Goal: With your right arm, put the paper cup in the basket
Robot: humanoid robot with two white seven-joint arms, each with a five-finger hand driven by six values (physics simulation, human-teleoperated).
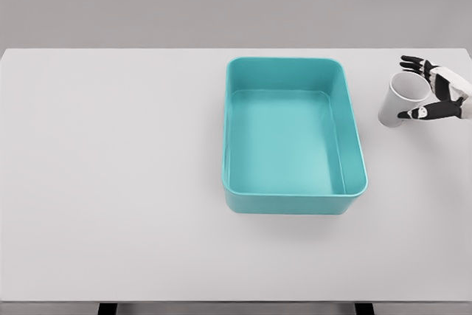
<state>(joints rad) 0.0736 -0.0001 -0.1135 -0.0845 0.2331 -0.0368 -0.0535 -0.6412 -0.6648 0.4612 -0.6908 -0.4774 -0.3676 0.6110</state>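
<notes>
A white paper cup stands on the white table, right of the basket, tilted slightly with its mouth facing up and right. My right hand comes in from the right edge and wraps the cup's upper part, black fingertips over the far rim and the thumb against the near side. The teal basket is a rectangular tub in the table's middle, with nothing inside. A gap of bare table separates cup and basket. The left arm is out of view.
The white table runs across the whole view, with its front edge near the bottom and a grey wall behind.
</notes>
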